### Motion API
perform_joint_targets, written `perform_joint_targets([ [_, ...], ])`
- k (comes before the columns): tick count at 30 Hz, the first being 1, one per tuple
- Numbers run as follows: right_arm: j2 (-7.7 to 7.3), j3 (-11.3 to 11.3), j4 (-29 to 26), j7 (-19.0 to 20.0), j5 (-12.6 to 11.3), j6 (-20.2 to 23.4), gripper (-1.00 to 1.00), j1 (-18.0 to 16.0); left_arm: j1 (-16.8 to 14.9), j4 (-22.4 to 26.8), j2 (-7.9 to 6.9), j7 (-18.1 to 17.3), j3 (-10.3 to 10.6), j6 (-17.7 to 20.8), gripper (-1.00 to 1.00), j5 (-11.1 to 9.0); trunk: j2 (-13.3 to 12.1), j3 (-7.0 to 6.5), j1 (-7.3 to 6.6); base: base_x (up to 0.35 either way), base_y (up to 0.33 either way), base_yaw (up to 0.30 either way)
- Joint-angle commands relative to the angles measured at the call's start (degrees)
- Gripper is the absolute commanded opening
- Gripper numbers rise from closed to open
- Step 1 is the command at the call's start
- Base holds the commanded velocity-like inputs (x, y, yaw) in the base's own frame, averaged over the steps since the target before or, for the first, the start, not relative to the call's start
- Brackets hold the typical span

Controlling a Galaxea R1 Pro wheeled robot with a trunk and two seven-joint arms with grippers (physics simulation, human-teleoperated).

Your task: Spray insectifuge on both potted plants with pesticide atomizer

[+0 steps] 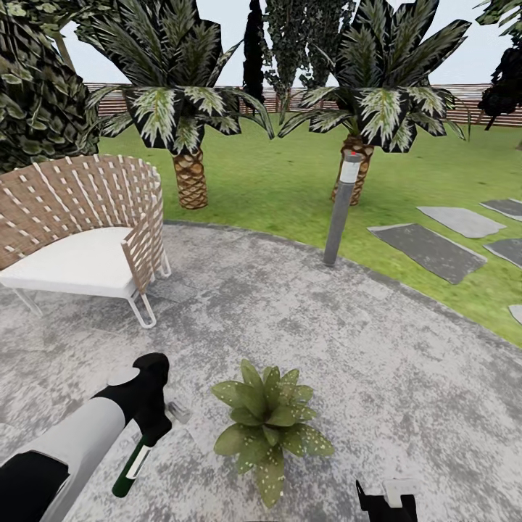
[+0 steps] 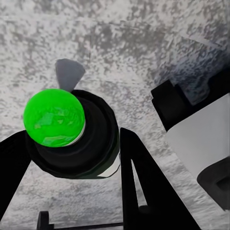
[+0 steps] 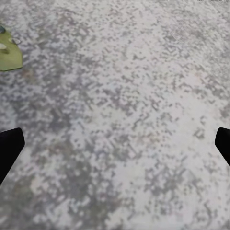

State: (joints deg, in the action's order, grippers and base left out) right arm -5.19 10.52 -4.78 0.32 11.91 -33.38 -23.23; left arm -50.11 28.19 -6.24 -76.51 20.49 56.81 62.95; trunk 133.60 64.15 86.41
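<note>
The left gripper (image 1: pixel 148 428) is clamped around the pesticide atomizer (image 1: pixel 133 464), its two dark fingers (image 2: pixel 143 187) pressed against the bottle's sides in the wrist view, where the bright green top (image 2: pixel 54 119) faces the camera. In the head view the slim dark green bottle with its white label band hangs tilted below the gripper, base toward the robot, the pale spray head (image 1: pixel 177 412) pointing toward the speckled potted plant (image 1: pixel 267 428) just beside it on the mottled grey patio (image 1: pixel 377 362). The bottle looks light and rigid, with a smooth plastic wall that could slip or swivel; judging by the frames, a hold across the round body near the neck, as here, seems soundest. The right gripper (image 1: pixel 386 504) sits at the lower edge of the head view; in its own wrist view the dark fingertips (image 3: pixel 9 146) stand wide apart over bare paving, holding nothing, a leaf tip (image 3: pixel 8 56) nearby. Beyond stand a woven chair (image 1: pixel 87 225), a grey bollard lamp (image 1: pixel 342 210), two palms (image 1: pixel 190 177), lawn (image 1: pixel 290 181), stepping slabs (image 1: pixel 428 250) and a slatted fence (image 1: pixel 471 109).
</note>
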Motion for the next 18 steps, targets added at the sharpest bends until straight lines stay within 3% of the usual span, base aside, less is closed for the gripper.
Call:
perform_joint_targets([
  [1, 0.00, 0.5, 0.0, 0.0, 0.5, -0.2, 1.00, 0.0, 0.0, 0.1, 0.04, -0.6, 0.3, 0.5, -1.00, 0.3, 0.0, 0.05, -0.01, 0.000, 0.000, 0.000],
  [8, 0.01, 0.5, 0.0, 0.0, 0.4, -0.1, 1.00, 0.0, 0.1, 0.1, 0.84, -0.7, 0.3, 0.2, -1.00, 0.2, 0.0, 0.05, -0.01, 0.000, 0.000, 0.000],
  [12, 0.00, 0.6, 0.0, 0.0, 0.5, 0.0, 1.00, -0.1, 1.3, 0.1, 2.80, -0.6, 0.4, -0.1, -1.00, 0.5, 0.0, 0.05, -0.01, 0.000, 0.000, -0.136],
  [14, 0.00, 0.6, 0.0, 0.0, 0.5, 0.0, 1.00, 0.0, 1.8, 0.1, 4.50, -0.5, 0.6, -0.2, -1.00, 1.1, 0.0, 0.05, -0.01, 0.000, 0.000, -0.270],
  [18, 0.00, 0.6, 0.0, 0.0, 0.5, 0.0, 1.00, 0.0, 1.9, 0.1, 5.60, -0.4, 0.6, -0.2, -1.00, 1.3, 0.0, 0.05, -0.01, 0.000, 0.000, -0.293],
])
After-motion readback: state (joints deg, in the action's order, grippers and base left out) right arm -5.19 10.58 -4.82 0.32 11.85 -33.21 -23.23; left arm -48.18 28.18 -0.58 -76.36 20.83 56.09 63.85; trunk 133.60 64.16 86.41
